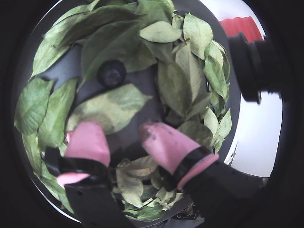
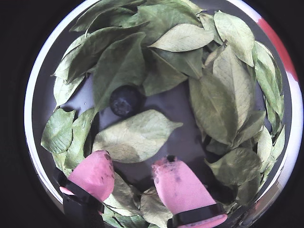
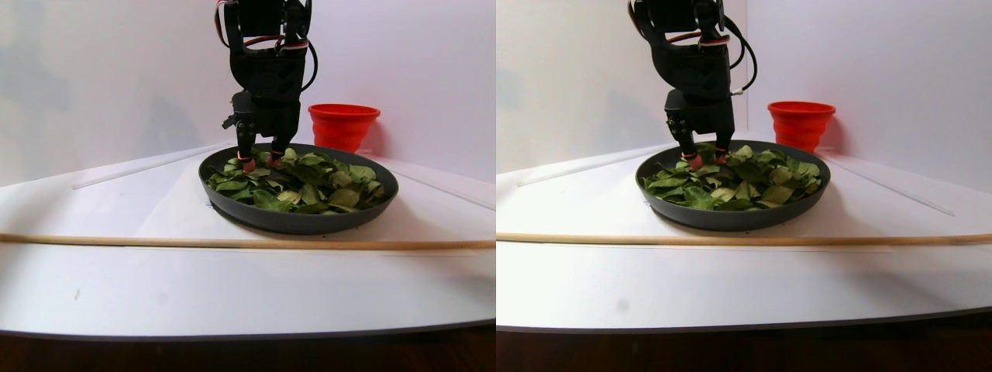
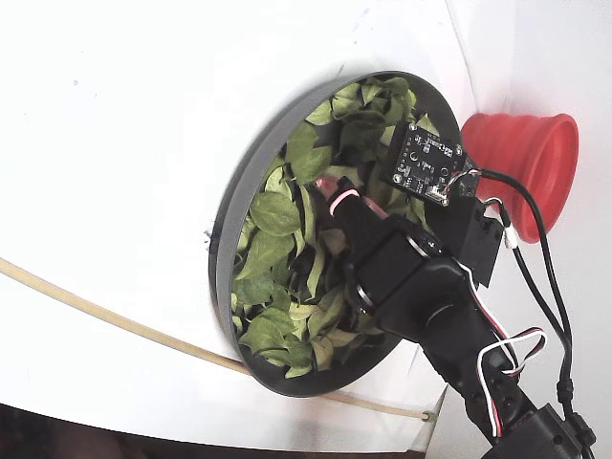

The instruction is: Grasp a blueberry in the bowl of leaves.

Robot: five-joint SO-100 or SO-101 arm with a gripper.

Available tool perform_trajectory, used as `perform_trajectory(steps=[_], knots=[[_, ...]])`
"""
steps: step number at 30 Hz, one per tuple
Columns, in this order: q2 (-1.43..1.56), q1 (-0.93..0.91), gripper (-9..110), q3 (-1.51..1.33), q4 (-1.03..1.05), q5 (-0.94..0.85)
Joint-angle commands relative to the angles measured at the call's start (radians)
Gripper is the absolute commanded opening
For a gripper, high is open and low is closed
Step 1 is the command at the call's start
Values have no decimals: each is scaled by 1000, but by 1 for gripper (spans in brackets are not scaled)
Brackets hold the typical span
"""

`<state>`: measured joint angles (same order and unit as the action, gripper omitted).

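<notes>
White table [image 3: 116, 287] carries a thin wooden strip [image 3: 232, 243] running across it. Dark grey bowl [image 3: 302, 221] sits toward the table's back edge in the stereo pair view, red cup [image 3: 343, 124] just behind it near the wall. Black arm [image 4: 430, 296] comes down over the bowl's rear-left part in that view. Leaves [image 2: 137, 135] cover most of the bowl, ringed along the rim, with bare grey floor showing in the middle. Gripper [image 2: 133, 178] has pink-tipped fingers [image 2: 95, 173] spread apart, nothing between them, tips low among the leaves near the bowl's rim. Blueberry [image 2: 125, 100] lies on the bare floor near the bowl's centre, ahead of the gripper and a bit toward the left finger in both wrist views, clear of both tips. One large pale leaf [image 1: 107, 109] lies between the blueberry and the fingertips. Berry's upper edge is tucked against dark leaves. Blueberry not visible in the stereo pair or fixed view.
</notes>
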<state>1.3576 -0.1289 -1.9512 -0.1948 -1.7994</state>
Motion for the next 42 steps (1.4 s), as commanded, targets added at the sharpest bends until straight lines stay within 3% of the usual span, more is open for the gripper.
perform_trajectory(steps=[1, 42], knots=[[140, 6, 16, 61, 0, 9], [-52, -2, 16, 155, -149, 31]])
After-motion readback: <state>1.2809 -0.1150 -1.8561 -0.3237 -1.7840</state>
